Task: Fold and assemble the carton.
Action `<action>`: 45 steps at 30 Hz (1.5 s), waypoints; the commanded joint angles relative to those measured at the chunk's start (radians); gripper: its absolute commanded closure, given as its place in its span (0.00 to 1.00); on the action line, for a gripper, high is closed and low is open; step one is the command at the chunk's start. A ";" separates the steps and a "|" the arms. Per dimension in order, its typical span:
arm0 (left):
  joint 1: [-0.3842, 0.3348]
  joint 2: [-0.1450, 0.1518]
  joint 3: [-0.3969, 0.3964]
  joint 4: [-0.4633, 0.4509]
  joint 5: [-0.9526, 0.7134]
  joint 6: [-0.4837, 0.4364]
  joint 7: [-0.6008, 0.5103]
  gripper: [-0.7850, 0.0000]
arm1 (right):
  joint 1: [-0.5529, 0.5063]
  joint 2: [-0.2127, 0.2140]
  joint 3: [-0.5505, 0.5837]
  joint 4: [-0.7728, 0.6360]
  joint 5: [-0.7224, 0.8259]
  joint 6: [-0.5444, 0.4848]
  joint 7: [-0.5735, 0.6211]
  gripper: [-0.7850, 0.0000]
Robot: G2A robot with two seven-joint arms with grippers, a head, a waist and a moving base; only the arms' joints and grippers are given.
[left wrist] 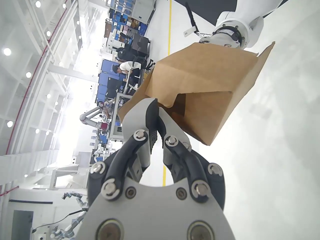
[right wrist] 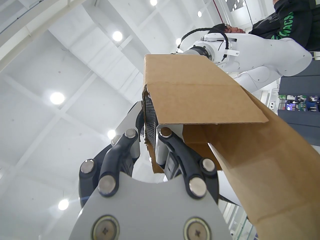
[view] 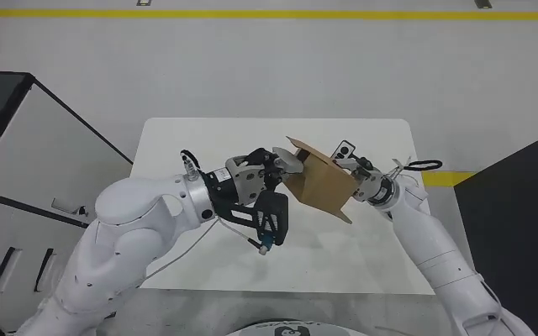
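A brown cardboard carton (view: pixel 319 183) hangs tilted above the white table (view: pixel 210 143), held by my right arm. Its body is partly squared up, with flaps sticking out at both ends. My left gripper (view: pixel 283 165) is at the carton's left end; in the left wrist view the gripper (left wrist: pixel 156 107) is shut, with nothing between its fingertips. My right gripper (view: pixel 359 180) is at the opposite end. In the right wrist view that gripper (right wrist: pixel 150 118) is shut on a flap edge of the carton (right wrist: pixel 200 101), with the cardboard visible between the pads.
Bare table surface lies in front of and behind the carton. A grey cabinet with black edges (view: pixel 17 92) stands off the table's left side and a dark panel (view: pixel 496 218) off its right. A yellow floor line (view: pixel 269 13) runs beyond the table.
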 commanded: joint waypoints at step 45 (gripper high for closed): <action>-0.078 -0.023 0.092 0.069 -0.107 -0.041 0.005 1.00 | 0.026 -0.014 -0.003 0.010 -0.048 -0.048 0.128 1.00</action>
